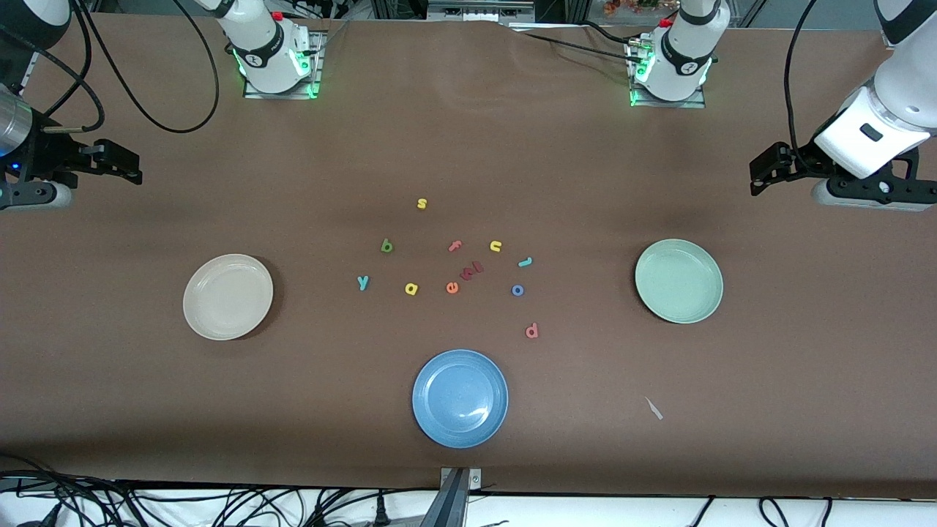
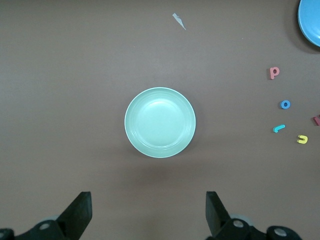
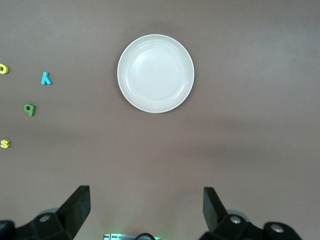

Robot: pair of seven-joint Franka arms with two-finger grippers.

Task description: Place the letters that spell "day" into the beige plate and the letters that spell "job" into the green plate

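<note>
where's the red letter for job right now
In the front view the red letter lies flat on the table, nearer the camera than the blue o, between the blue plate and the green plate.

Both arms wait, raised over the two ends of the counter [image 1: 468, 146]. The left arm comes in from its own end, forearm sloping down, and its hand [image 1: 761, 176] hangs in the air, fingers [image 2: 80, 212] spread wide and holding nothing. The right hand [image 1: 128, 165] hangs likewise over the right arm's end, its fingers [image 3: 77, 210] wide apart and bare.
</note>
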